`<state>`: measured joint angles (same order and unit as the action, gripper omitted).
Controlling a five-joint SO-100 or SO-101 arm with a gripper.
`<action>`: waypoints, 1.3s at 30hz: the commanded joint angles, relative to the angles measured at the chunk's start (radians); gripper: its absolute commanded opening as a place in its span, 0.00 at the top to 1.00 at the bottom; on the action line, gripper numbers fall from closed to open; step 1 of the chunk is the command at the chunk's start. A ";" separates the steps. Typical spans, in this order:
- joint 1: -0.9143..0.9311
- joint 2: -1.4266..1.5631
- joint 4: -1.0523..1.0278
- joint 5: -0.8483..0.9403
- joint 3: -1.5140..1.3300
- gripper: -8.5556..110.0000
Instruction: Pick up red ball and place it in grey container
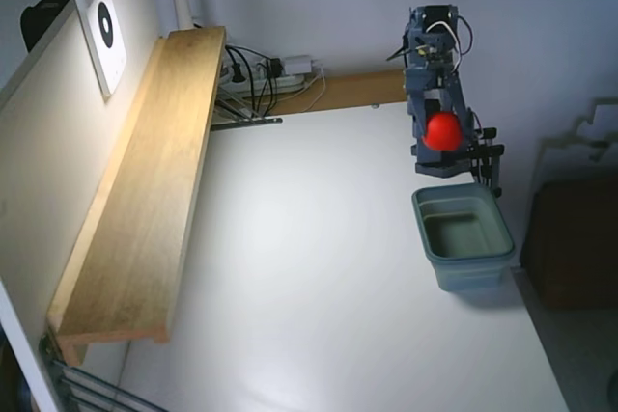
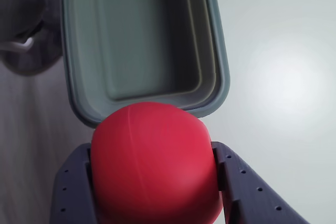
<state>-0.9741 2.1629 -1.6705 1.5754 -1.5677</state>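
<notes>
We see the end effector clamped on the smooth red ball; the rectangular grey-blue plastic container's long axis runs near-to-far on the white tabletop.

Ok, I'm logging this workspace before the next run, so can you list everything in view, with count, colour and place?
Smooth red ball: one, bright red, held between the gripper's fingers, above the table near the bin.
Rectangular grey-blue plastic container: one, empty, on the table's right side in the fixed view.
White table: one, under everything.
Long wooden shelf: one, light brown, along the left wall.
White card with a black ring: one, on the left wall.
Power strip with cables: one, white, at the table's back edge, right of the shelf's far end.
Gripper: one, dark blue-grey, shut on the ball.
</notes>
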 commanded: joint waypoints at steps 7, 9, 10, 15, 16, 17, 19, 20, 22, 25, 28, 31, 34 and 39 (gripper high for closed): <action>-0.025 -0.033 0.019 -0.005 0.042 0.73; -0.025 -0.091 0.055 -0.005 0.065 0.73; -0.025 -0.124 0.073 -0.005 0.079 0.73; -0.025 -0.264 0.137 -0.005 0.155 0.73; -0.025 -0.298 0.149 -0.005 0.177 0.73; -0.025 -0.332 0.159 -0.005 0.201 0.73; -0.025 -0.389 0.174 -0.005 0.243 0.73; -0.025 -0.424 0.182 -0.005 0.270 0.73; -0.025 -0.483 0.191 -0.005 0.320 0.73; -0.025 -0.580 0.197 -0.005 0.411 0.73; -0.025 -0.681 0.193 -0.005 0.516 0.73; -0.025 -0.772 0.179 -0.005 0.621 0.73; -0.025 -0.807 0.171 -0.005 0.664 0.61; -0.025 -0.807 0.171 -0.005 0.664 0.61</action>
<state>-0.9879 1.3361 -1.4803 1.5739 -0.9419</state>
